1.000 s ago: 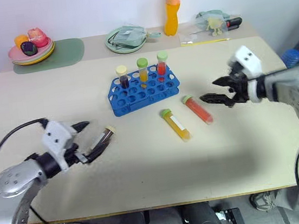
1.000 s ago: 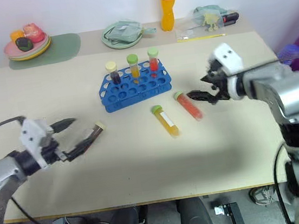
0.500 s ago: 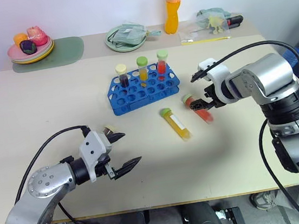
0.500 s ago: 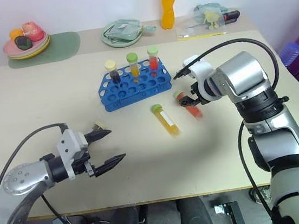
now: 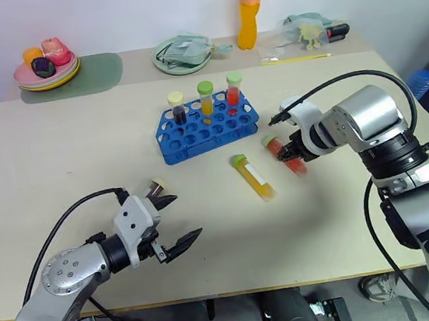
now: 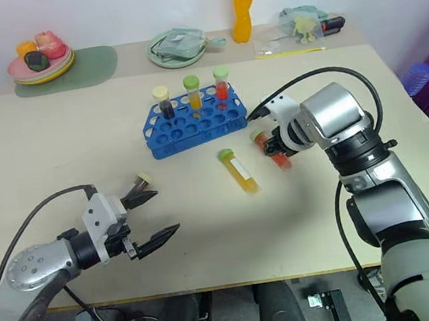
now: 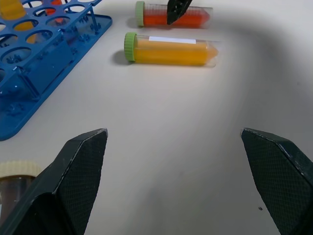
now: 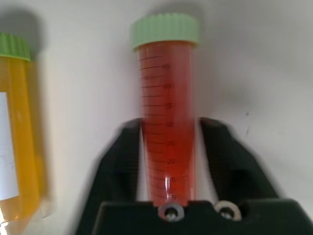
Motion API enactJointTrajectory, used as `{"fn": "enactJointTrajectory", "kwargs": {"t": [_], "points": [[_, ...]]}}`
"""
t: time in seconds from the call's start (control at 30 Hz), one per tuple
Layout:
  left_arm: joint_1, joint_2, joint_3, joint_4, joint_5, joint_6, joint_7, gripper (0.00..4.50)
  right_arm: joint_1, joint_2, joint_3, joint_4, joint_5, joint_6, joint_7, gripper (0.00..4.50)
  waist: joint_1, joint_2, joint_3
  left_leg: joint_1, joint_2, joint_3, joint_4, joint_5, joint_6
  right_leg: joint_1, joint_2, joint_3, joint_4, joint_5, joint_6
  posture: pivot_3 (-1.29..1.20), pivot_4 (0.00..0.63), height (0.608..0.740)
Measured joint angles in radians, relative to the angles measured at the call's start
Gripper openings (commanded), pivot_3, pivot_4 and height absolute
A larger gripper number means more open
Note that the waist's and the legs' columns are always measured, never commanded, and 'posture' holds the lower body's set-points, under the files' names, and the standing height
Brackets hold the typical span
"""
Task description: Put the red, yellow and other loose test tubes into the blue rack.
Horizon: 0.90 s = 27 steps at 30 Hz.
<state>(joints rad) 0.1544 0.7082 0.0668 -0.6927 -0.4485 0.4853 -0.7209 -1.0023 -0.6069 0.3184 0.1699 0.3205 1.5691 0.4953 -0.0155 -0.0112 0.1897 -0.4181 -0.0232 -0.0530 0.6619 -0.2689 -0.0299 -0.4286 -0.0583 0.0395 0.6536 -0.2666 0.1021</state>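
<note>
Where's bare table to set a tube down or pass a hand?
Free: the wide stretch left of the blue rack, and the near edge between left gripper and right arm. Crowded: right of the rack, where the yellow tube and red tube lie, right gripper closed on the red.

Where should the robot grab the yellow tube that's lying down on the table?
Probably around the middle of the yellow tube, coming down from above. It lies flat on the table with its green cap toward the blue rack, so the round sides are free for two fingers. The red tube lies apart from it, leaving room.
</note>
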Motion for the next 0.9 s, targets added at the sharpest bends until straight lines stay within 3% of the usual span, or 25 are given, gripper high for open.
{"fn": "enactJointTrajectory", "kwargs": {"t": [0.1,0.23,0.33,0.43,0.6,0.9], "points": [[0.0,0.001,0.009,0.0,-0.001,0.0,-0.003,4.5,0.0,-0.005,-0.01,-0.024,0.004,-0.018,0.01,0.89,0.0,0.0,0.0,0.0,0.0,0.0,0.0,0.0,0.0,0.0,0.0,0.0,0.0,0.0,0.0,0.0,0.15,0.729],[0.019,-0.002,0.045,0.006,-0.001,-0.009,-0.002,4.5,0.038,-0.002,-0.145,-0.206,0.034,-0.267,0.055,0.89,-0.001,0.0,0.0,0.0,0.001,0.0,0.0,0.0,0.0,0.0,0.001,0.0,0.0,0.0,0.0,0.0,0.15,0.729],[0.017,-0.043,0.05,0.034,0.004,-0.023,0.018,4.5,0.099,0.126,-0.311,-0.255,0.059,-0.531,0.038,0.89,-0.001,-0.001,-0.001,0.003,0.002,0.0,0.001,0.0,0.0,0.003,0.002,0.0,0.0,0.0,0.0,0.0,0.15,0.729],[-0.011,-0.081,0.042,0.067,0.015,-0.037,0.047,4.5,0.187,0.276,-0.376,-0.255,0.079,-0.734,0.008,0.89,0.0,-0.001,-0.001,0.004,0.002,0.0,0.002,0.0,0.0,0.004,0.002,0.0,0.002,0.0,0.0,0.0,0.15,0.729],[-0.084,-0.142,0.021,0.104,0.017,-0.037,0.086,4.5,0.3,0.459,-0.404,-0.083,0.031,-1.152,-0.036,0.89,0.001,-0.001,-0.001,0.005,0.001,0.0,0.003,0.0,0.0,0.004,0.002,0.0,0.005,0.0,0.0,0.0,0.15,0.729],[-0.089,-0.164,0.044,0.096,-0.006,-0.012,0.128,4.5,0.296,0.526,-0.426,0.27,-0.042,-1.59,-0.039,0.89,-0.007,0.0,0.0,0.008,0.001,0.001,0.002,0.001,-0.002,0.003,0.002,0.002,0.008,0.0,0.0,0.0,0.15,0.729]]}}
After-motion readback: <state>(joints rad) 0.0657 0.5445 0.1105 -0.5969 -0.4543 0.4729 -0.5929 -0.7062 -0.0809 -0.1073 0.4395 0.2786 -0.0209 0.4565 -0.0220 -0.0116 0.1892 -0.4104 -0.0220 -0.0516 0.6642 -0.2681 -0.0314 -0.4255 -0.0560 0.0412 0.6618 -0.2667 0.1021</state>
